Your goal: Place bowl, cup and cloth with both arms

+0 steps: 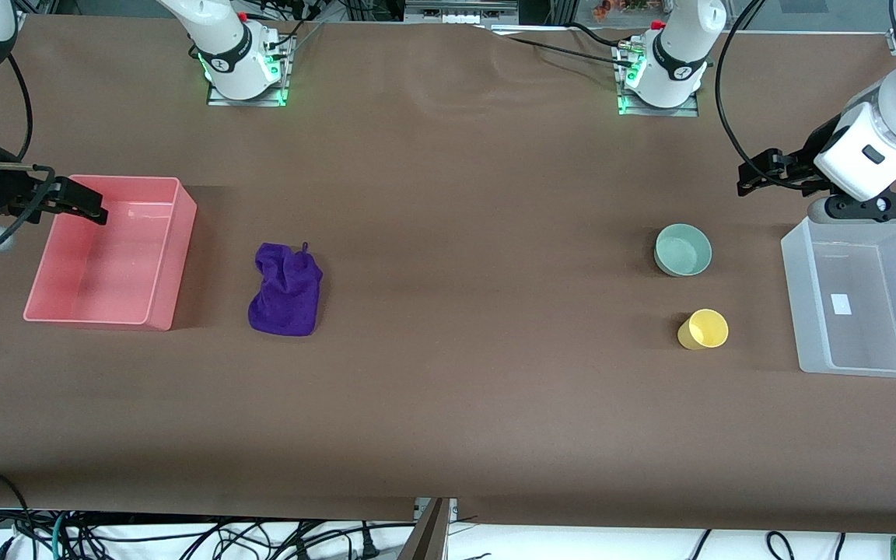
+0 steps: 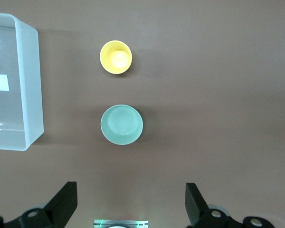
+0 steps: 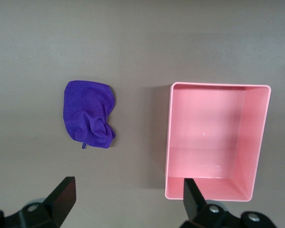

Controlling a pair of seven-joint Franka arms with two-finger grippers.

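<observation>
The mint-green bowl stands upright on the brown table toward the left arm's end. The yellow cup stands nearer to the front camera than the bowl. The purple cloth lies crumpled toward the right arm's end, beside the pink bin. My left gripper is open and empty, up in the air over the table beside the clear bin's farther edge. Its wrist view shows the bowl and the cup. My right gripper is open and empty over the pink bin's farther corner. Its wrist view shows the cloth.
An empty pink bin stands at the right arm's end and also shows in the right wrist view. An empty clear plastic bin stands at the left arm's end and also shows in the left wrist view.
</observation>
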